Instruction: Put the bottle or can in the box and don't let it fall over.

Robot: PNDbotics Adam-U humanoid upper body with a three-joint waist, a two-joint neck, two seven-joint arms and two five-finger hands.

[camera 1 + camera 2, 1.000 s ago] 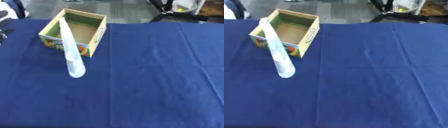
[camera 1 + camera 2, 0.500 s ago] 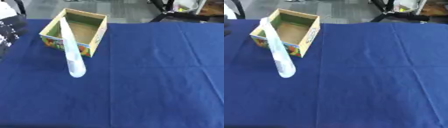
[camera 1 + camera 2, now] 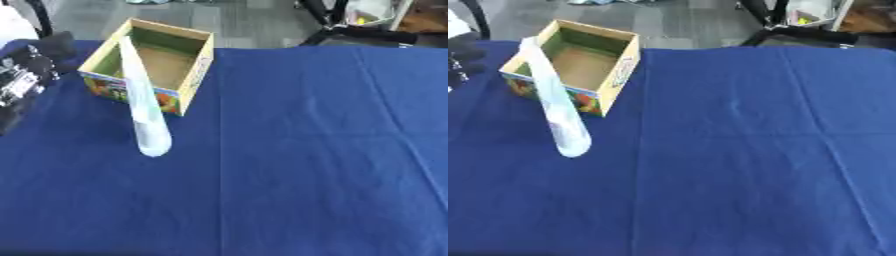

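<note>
Bottle, pale and clear, stood on the blue-clothed tabletop just in front of the box, overlapping the box's near wall in view; not inside it. Box was open-topped cardboard with a printed front, near the tabletop's far left corner. Left hand showed left of the box at the edge of view, apart from the bottle; whether clenched or released, could not tell. Right hand unseen.

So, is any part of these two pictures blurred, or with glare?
Left eye view: the left hand at the left edge is smeared, and the pale bottle looks soft-edged. Right eye view: the box print is unreadable; no glare on the blue cloth.
</note>
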